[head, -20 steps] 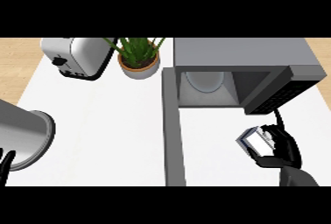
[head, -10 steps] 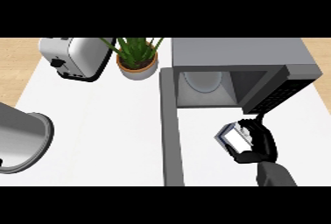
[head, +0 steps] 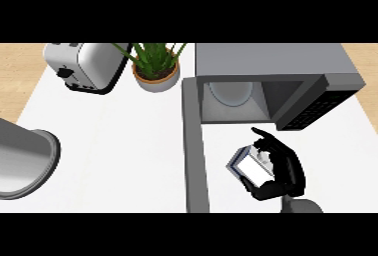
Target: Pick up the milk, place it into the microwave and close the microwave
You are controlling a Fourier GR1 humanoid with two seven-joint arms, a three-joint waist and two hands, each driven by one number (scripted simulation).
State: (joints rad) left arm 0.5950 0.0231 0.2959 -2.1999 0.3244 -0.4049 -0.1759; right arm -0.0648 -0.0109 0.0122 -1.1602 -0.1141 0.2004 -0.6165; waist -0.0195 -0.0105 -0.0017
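Milk [head: 251, 167] in right hand [head: 284, 172], before microwave [head: 266, 85]

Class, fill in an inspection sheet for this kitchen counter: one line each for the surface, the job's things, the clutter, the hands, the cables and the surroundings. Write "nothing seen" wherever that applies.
Surface: white counter, bare in the middle.
Job's things: milk carton held above the counter, in front of the microwave; the microwave door stands open toward the viewer, a round plate inside.
Clutter: toaster and potted plant at the far edge; a grey metal pot at the left edge.
Hands: right hand with fingers curled round the carton; left hand not in view.
Cables: nothing seen.
Surroundings: wooden floor beyond the counter's far left.
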